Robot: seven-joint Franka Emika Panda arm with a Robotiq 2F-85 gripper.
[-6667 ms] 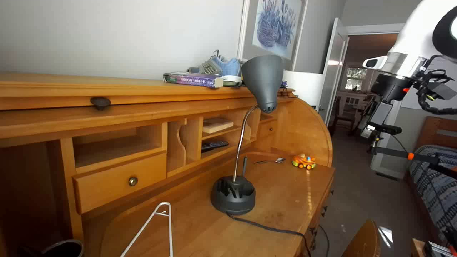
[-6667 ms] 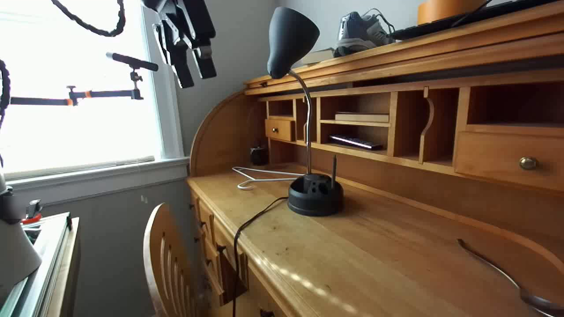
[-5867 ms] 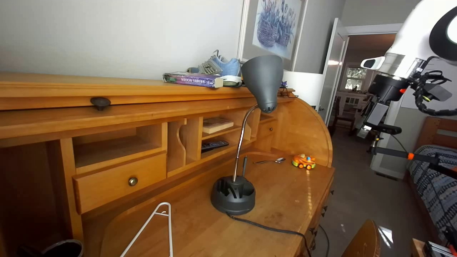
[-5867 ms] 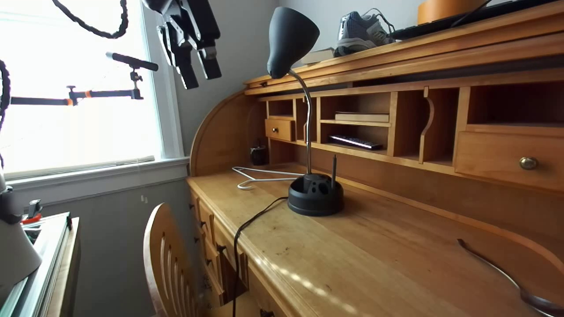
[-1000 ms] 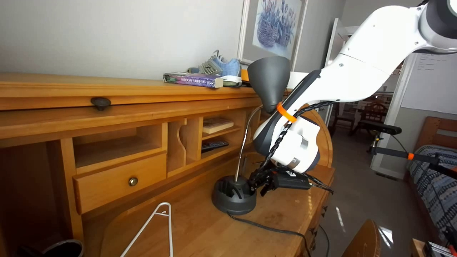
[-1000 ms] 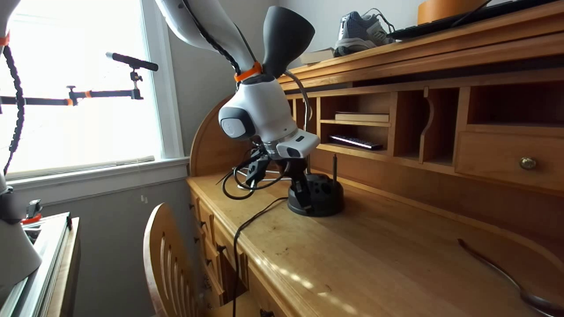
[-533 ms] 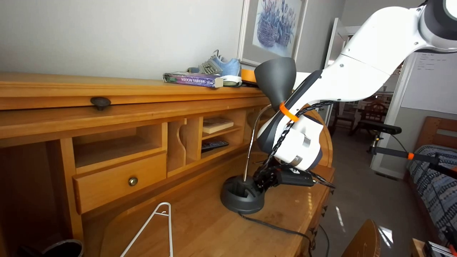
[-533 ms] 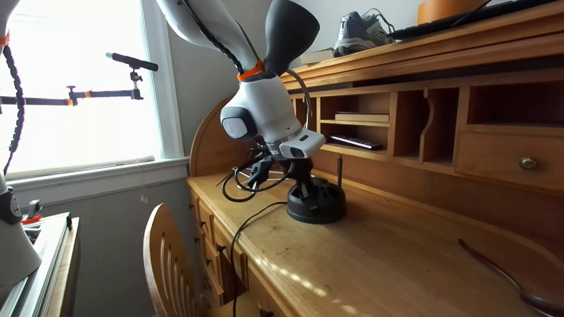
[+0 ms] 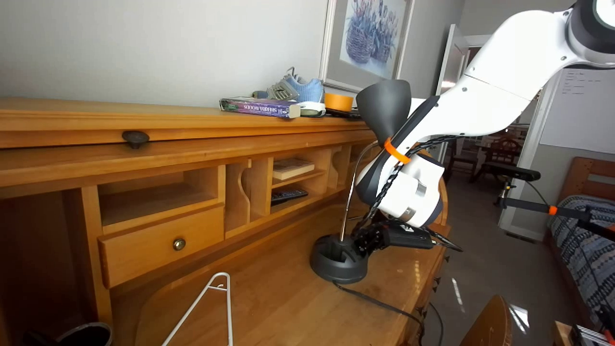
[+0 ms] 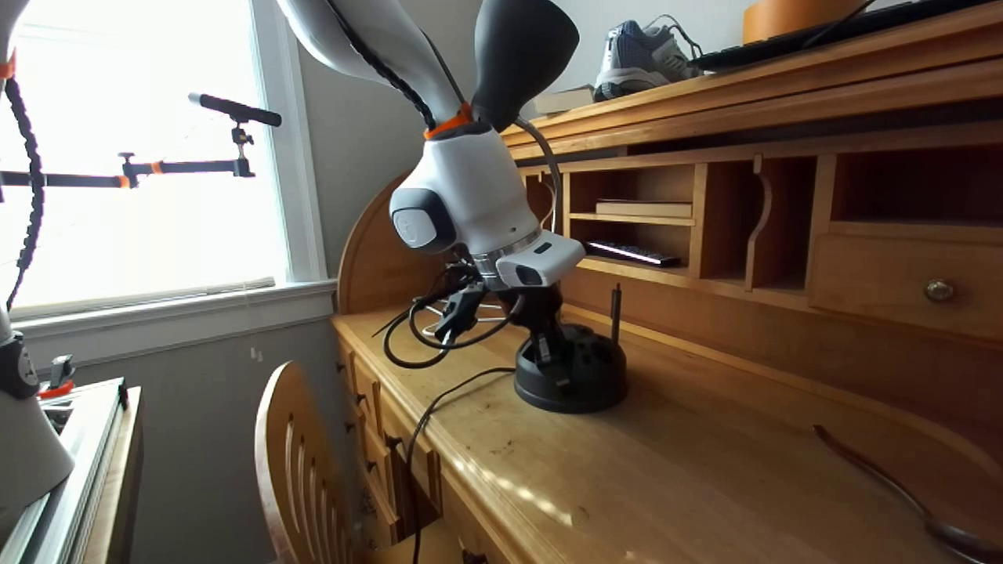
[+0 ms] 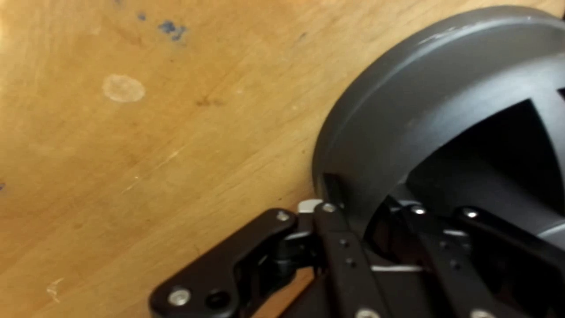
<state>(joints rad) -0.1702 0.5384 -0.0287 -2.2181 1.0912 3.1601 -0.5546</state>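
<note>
A dark grey desk lamp stands upright on the wooden desk, its round organiser base (image 9: 331, 269) with open compartments, a thin metal neck (image 9: 349, 206) and a cone shade (image 10: 523, 63). My gripper (image 11: 363, 198) is shut on the wall of that base (image 11: 388, 132): in the wrist view one finger is outside the wall, the other inside a compartment. In an exterior view the gripper (image 10: 555, 366) reaches down onto the base's near side. The shade's narrow end is close against the arm's orange band (image 9: 396, 151); whether they touch I cannot tell. A pen (image 10: 616, 317) sticks up from the base.
The lamp's black cord (image 10: 462, 384) runs over the desk's front edge. A white hanger (image 9: 228, 307) lies on the desk, a spoon (image 10: 885, 486) farther along. Cubbyholes hold a book (image 9: 292, 168) and a remote (image 9: 288, 194). A chair (image 10: 302, 470) stands in front.
From raised beside the desk, the arm has come down to the lamp. Over the last second the gripper closed on the base, and lamp and arm slid along the desk, away from the hanger.
</note>
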